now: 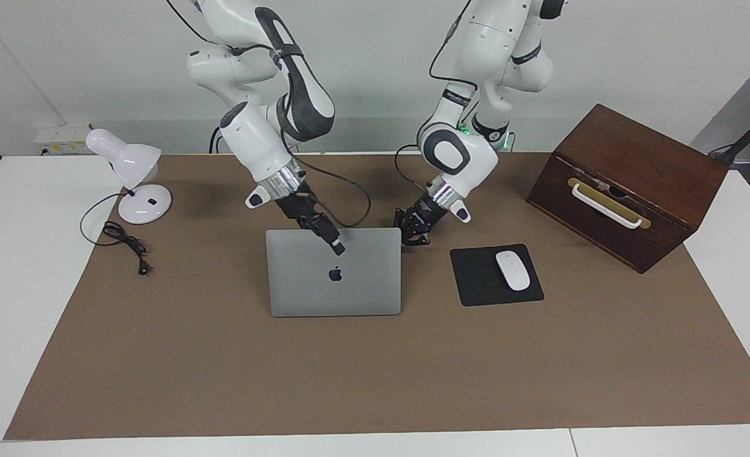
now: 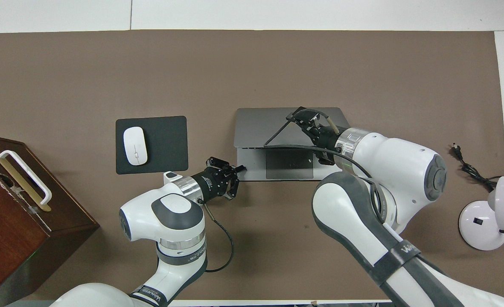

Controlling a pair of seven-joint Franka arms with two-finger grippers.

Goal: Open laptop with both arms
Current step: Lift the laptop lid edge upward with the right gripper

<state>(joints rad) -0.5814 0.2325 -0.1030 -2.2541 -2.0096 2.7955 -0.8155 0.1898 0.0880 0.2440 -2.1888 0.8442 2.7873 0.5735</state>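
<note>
Two claws at half-raised laptop (image 1: 333,285), left claw (image 1: 416,239) closed, right claw (image 1: 336,246) unclear, mouse pad (image 1: 476,279) beside.

Probably a robotics lab: 2 white arms (image 1: 267,139) at a staged desk with lamp (image 1: 127,171).

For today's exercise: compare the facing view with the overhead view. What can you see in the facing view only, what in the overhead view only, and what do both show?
Only the facing view shows the apple logo on the raised lid, plus the wall and both arms' upper links.

Only the overhead view shows the laptop's inside: the grey trackpad on the base, under the lifted lid.

Both show the laptop partly open, the right gripper at the lid's raised edge, the left gripper shut at the base's corner, the mouse on its black pad, the wooden box and the desk lamp.
</note>
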